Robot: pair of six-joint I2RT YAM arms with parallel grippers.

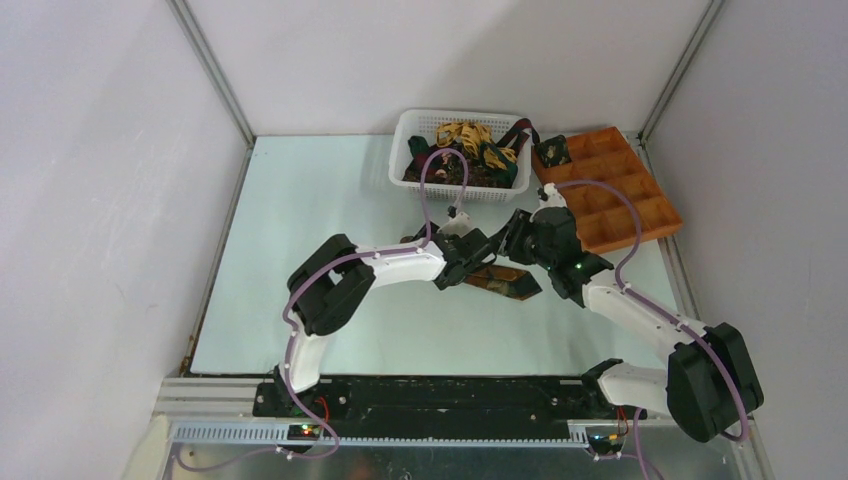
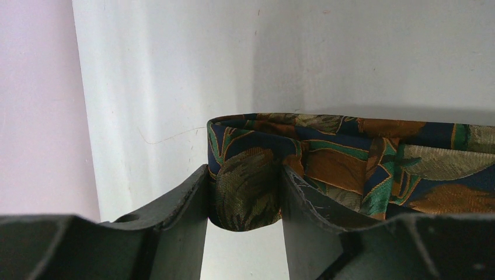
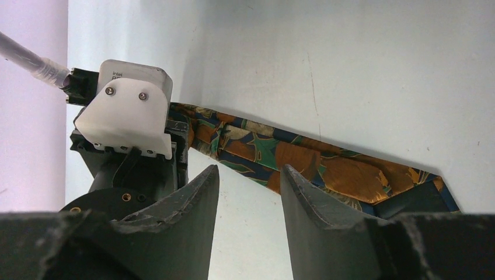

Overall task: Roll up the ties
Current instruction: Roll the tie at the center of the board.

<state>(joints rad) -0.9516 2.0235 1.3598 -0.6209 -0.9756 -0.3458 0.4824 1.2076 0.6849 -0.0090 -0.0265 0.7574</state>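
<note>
Left hand (image 2: 245, 195) clamped on folded end of tie (image 2: 362, 157). Right hand (image 3: 250, 178) half open, empty, just short of tie. Tie lies mid-bench (image 1: 320, 230), long axis running from left hand toward right edge. Right hand nearer free length.

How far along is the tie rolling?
Done: one rolled tie sits in the tray. In hand: the left hand pinches the folded end of a patterned tie; the right hand is open beside it. Left: more ties in the basket.
</note>
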